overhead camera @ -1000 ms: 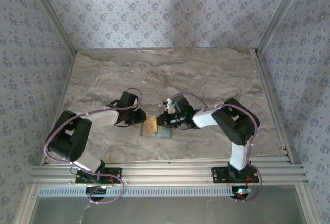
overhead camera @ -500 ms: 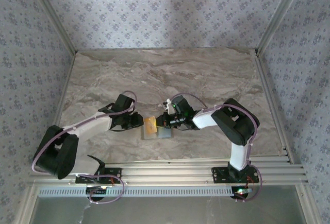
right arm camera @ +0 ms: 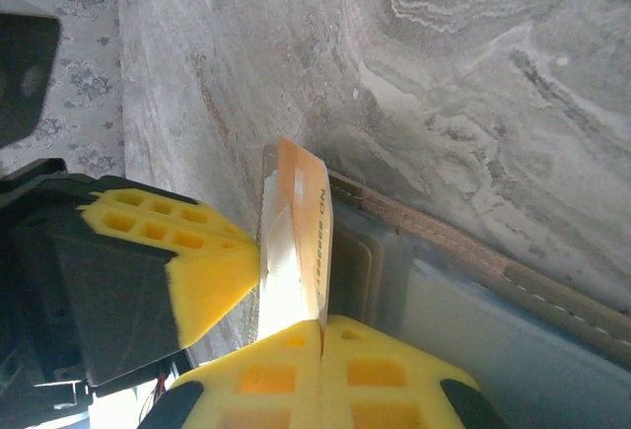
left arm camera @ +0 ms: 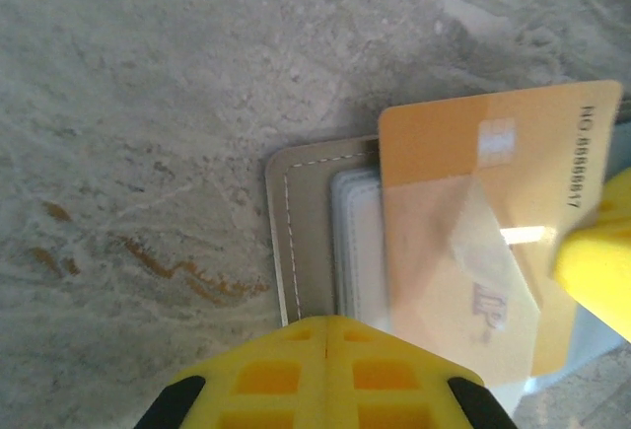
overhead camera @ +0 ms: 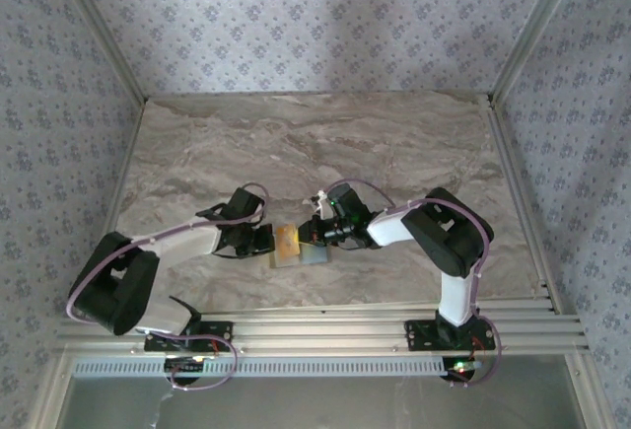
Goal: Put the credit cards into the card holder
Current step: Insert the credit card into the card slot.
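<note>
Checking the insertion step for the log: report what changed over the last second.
The left gripper moved toward the table's near edge and closer to the card holder, its elbow swinging outward. Its shut fingers are now at the holder's edge. The right gripper stayed in place, clamped on the credit card. The card and the holder did not visibly shift.
</note>
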